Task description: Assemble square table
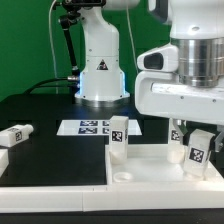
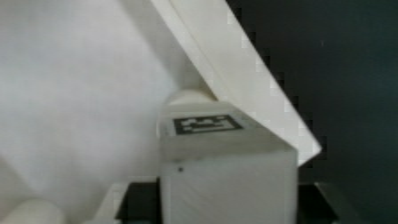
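Observation:
The square table's white panel (image 1: 150,170) lies at the front, on the exterior view's right. One short white leg post (image 1: 118,137) stands upright at its far edge. My gripper (image 1: 197,138) hangs over the panel's right part, shut on another tagged leg post (image 1: 197,152) held upright just above or on the panel. A further tagged post (image 1: 178,131) shows partly behind it. In the wrist view the held post (image 2: 222,170) sits between my dark fingers (image 2: 137,198), with the panel's raised rim (image 2: 231,60) running past it. A third leg post (image 1: 15,135) lies at the far left.
The marker board (image 1: 92,127) lies flat in front of the robot's base (image 1: 100,75). A long white border bar (image 1: 50,190) runs along the front left of the black table (image 1: 50,150).

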Motion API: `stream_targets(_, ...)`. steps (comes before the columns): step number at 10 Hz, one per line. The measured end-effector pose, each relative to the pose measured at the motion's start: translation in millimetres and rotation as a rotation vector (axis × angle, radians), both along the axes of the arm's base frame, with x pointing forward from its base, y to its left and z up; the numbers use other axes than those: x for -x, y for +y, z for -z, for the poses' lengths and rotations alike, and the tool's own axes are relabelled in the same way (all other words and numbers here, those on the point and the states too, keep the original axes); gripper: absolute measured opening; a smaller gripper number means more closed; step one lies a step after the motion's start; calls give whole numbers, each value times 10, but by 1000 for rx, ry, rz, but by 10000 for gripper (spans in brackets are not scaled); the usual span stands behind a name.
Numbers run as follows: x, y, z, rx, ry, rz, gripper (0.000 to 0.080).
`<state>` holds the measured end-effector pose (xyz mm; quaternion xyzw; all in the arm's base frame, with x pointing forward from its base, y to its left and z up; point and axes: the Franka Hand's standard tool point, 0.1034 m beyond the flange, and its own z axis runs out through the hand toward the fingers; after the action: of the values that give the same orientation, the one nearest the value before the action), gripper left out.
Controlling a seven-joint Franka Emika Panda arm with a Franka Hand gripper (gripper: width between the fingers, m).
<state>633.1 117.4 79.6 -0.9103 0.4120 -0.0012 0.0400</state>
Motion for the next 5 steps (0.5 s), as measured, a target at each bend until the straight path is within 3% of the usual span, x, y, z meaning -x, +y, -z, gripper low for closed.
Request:
stream_targets(2,6,-90,31,-85,-55,328,298)
stream_targets(3,30,-129,34,-162,-72,481,300)
stream_targets(5,49,-108,30,-188,-63,566,309)
